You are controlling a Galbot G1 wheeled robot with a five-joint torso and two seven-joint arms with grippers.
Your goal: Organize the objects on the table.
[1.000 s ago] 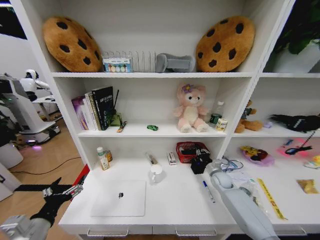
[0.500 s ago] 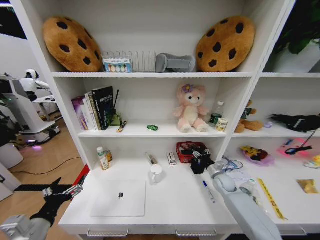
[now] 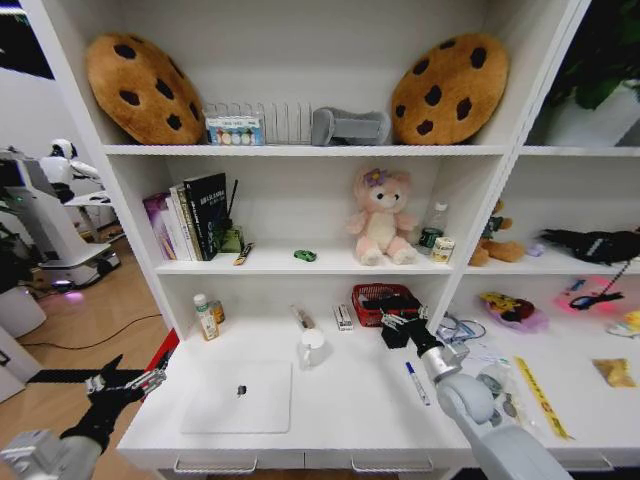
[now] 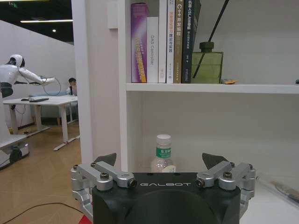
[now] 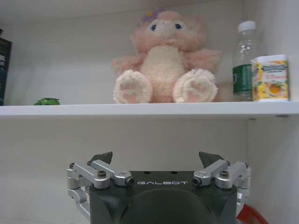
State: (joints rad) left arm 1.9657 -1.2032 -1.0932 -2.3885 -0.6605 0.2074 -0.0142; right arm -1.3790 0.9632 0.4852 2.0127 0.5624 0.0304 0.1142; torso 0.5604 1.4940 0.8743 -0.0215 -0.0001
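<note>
My right gripper (image 3: 397, 322) hangs with its fingers (image 5: 102, 157) spread and nothing between them, raised over the back of the table (image 3: 350, 400) just in front of the red basket (image 3: 372, 296) that sits against the back edge. From its wrist I look straight at the shelf (image 5: 140, 109) above, where the pink plush (image 5: 166, 58) sits, with a clear bottle (image 5: 243, 60) and a small box (image 5: 270, 78) at one side of it and the green gadget (image 5: 46, 101) at the other, well apart. My left gripper (image 3: 125, 383) is also spread wide and empty, parked off the table's left edge near the front corner, pointing at the white-capped bottle (image 4: 162, 154) that stands at the table's back left corner. The laptop (image 3: 240, 397) lies closed and flat near the front left corner. A marker (image 3: 417, 383) lies toward the front edge, just beside my right arm, and another pen (image 3: 301, 317) lies near the back edge beside a white cup (image 3: 312, 348). In the head view the gadget (image 3: 305, 256) rests mid-shelf, left of the plush (image 3: 380, 216).
</note>
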